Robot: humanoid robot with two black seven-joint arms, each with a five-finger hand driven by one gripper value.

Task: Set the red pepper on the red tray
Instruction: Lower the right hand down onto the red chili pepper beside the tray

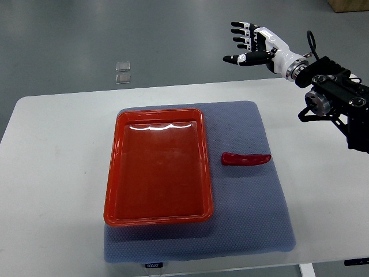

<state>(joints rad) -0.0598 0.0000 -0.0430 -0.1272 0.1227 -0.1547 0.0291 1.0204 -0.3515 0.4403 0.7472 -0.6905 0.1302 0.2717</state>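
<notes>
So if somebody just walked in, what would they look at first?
Probably the big shiny red plastic tray, sitting empty on the left part of the grey-blue padded mat. Next, the small dark red pepper lying on the mat just to the tray's right, not touching it. Then the black-and-white right hand, up at the top right beyond the white table's far edge, fingers spread and holding nothing.

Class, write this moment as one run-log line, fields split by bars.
right hand: open, raised beyond table | red pepper: on grey mat, right of tray | red tray: empty | step: pepper not yet grasped
</notes>
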